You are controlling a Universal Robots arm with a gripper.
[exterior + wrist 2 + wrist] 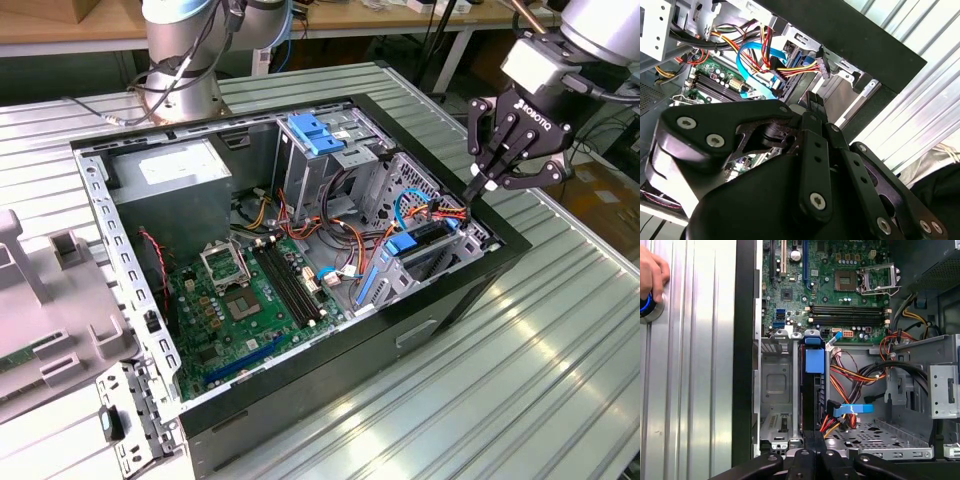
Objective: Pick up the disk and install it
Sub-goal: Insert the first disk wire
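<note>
We see the disk (813,390), a dark slab in a blue plastic carrier, standing on edge in the metal drive cage (775,390) of the open computer case (440,320). Our gripper (478,186) hovers at the cage's end, black fingers (815,440) pressed together, above the ribbed metal worktop (560,360).
</note>
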